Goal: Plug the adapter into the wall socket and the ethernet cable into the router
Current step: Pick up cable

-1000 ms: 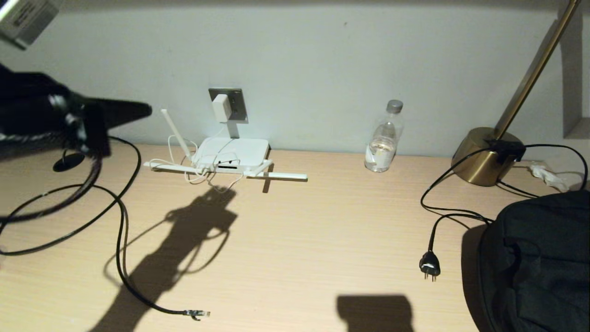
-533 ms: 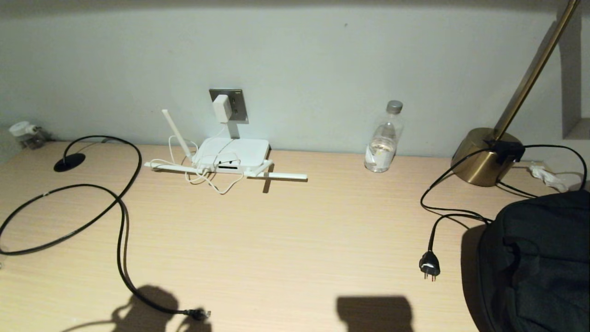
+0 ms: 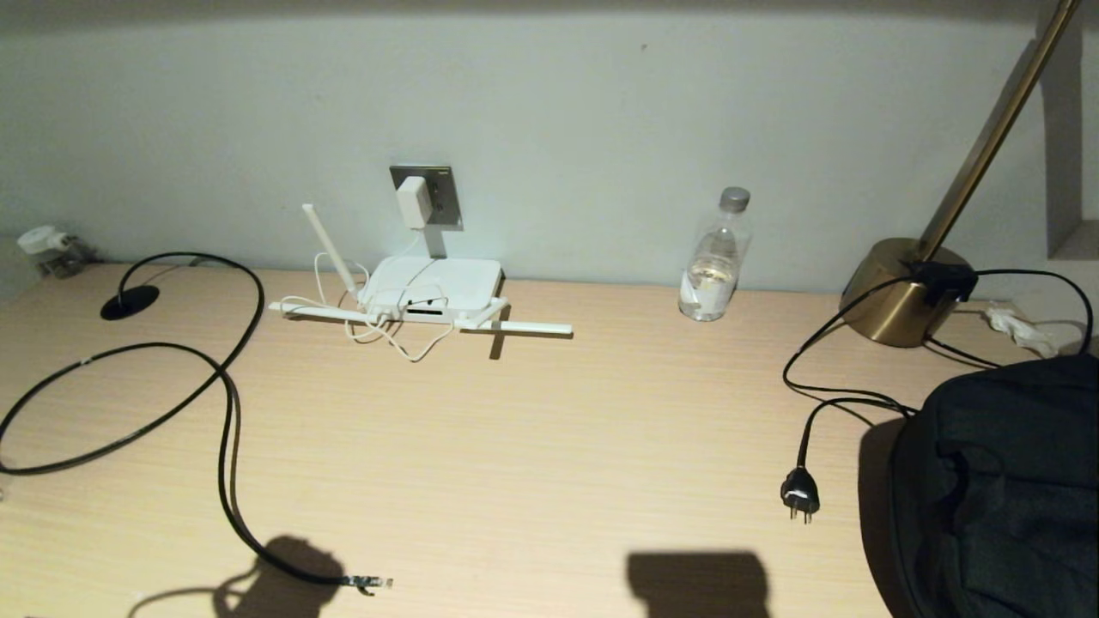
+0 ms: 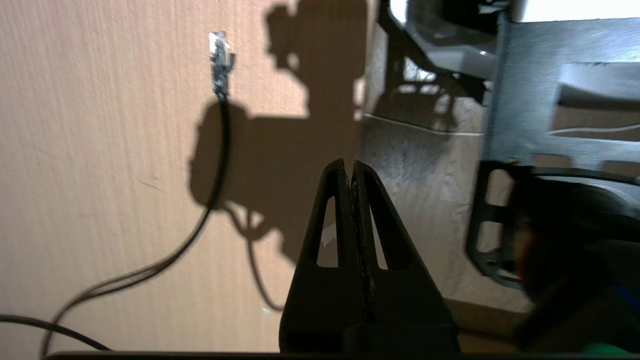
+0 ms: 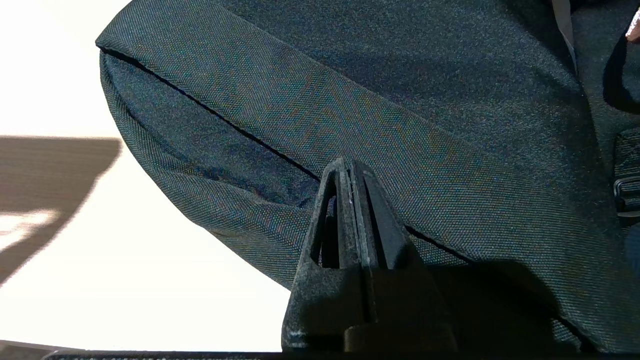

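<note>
The desk (image 3: 558,429) carries the router (image 3: 429,287) at its far edge, with the adapter (image 3: 411,201) already seated in the wall socket (image 3: 440,199) above it. The ethernet cable (image 3: 225,429) loops across the left side, and its 1 clear plug (image 3: 373,584) lies at the near edge. The left gripper (image 4: 352,170) hangs near it, jaws together and empty; it should open first, then pinch just behind the clip. The right gripper (image 5: 350,167), also pressed together, rests by the black bag (image 5: 400,125).
</note>
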`<state>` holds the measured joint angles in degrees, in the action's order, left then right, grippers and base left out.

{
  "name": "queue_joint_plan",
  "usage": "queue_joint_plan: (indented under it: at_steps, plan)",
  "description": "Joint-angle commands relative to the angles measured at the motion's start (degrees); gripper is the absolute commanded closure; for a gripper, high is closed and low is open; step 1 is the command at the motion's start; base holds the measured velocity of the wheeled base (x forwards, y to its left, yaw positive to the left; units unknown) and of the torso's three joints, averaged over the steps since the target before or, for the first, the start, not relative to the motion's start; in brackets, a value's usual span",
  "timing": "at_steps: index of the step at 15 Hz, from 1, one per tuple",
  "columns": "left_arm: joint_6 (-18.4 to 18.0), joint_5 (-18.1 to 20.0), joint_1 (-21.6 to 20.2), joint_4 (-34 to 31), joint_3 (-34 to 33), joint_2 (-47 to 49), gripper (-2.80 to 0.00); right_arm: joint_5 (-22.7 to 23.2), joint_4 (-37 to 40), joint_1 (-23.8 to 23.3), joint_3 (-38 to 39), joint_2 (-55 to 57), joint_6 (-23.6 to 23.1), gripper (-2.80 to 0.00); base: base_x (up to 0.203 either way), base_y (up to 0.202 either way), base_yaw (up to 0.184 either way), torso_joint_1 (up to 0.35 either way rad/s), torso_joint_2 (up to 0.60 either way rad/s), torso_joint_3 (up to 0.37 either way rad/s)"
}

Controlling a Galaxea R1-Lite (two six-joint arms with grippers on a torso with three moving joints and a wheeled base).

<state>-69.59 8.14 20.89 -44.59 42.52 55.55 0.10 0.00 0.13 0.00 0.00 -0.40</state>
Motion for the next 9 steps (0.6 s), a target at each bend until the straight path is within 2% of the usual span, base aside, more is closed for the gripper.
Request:
queue_joint_plan:
  at_steps: [1, 5, 9]
  plan:
    - [-1.5, -0.4, 0.0, 1.8, -0.6, 5.6, 0.0, 0.0, 0.0, 0.0, 0.0, 0.1, 0.0, 0.0, 0.0, 0.0, 0.0, 0.0, 0.0, 0.0]
    - [-3.4, -1.6, -0.1, 12.4, -0.6, 15.4, 0.0, 0.1, 0.0, 0.0, 0.0, 0.1, 0.0, 0.0, 0.0, 0.0, 0.0, 0.0, 0.0, 0.0]
    - [-3.6, -3.1, -0.3, 13.6, -0.8, 17.4, 0.0, 0.0, 0.0, 0.0, 0.0, 0.1, 0.0, 0.0, 0.0, 0.0, 0.0, 0.0, 0.0, 0.0]
